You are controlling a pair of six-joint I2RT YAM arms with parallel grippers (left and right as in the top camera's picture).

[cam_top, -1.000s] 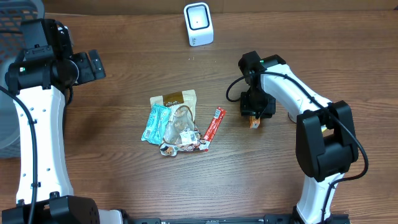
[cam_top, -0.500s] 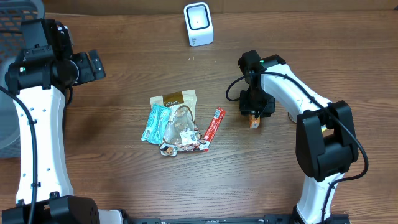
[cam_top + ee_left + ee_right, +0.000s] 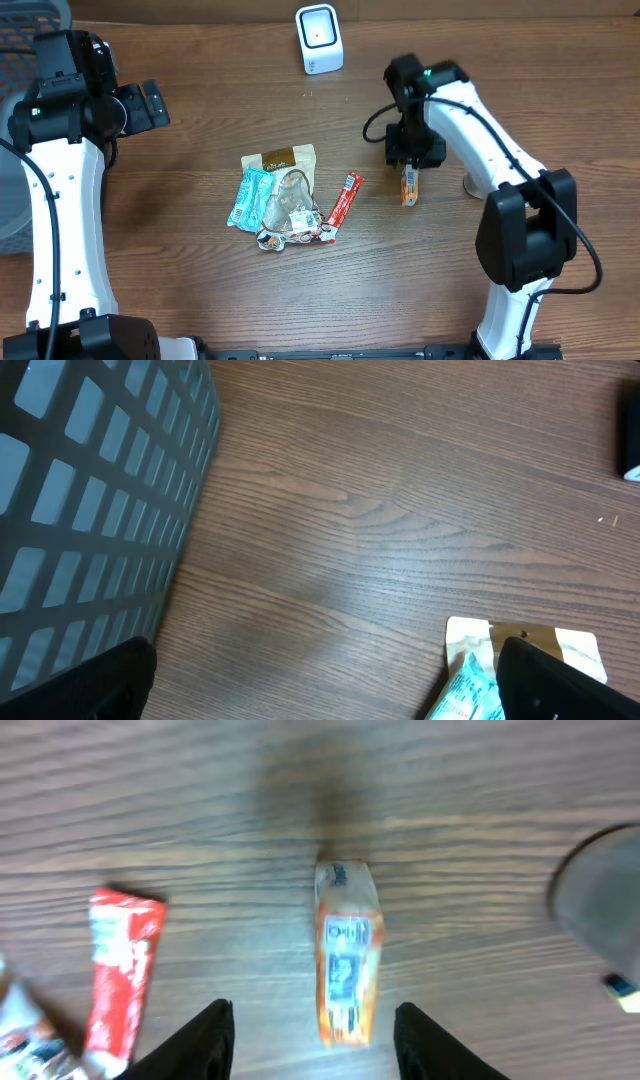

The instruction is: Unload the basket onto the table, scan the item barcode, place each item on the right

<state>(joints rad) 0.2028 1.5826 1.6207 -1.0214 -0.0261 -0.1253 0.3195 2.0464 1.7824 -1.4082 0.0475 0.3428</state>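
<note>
Orange snack packet is now lying free on the wooden bench, just right of the red stick packet and well short of the white scanner at the far edge. A second ago the right tool was sitting low over the packet. Now it is drawing back toward the scanner side, its fingers standing apart. In the wrist view the packet is showing between them and touching neither.

So the packet is being let go rather than carried, and I am judging that the scan is not yet done. This is looking like a re-grip, or a set-down to change how the item faces.

The packet's long axis is running toward and away from the far edge of the bench, one narrow end pointing toward the scanner side. A pale printed panel is facing up, but blur is keeping me from telling whether it is the barcode.

The left tool is hanging wide apart near the grey basket, holding nothing.
</note>
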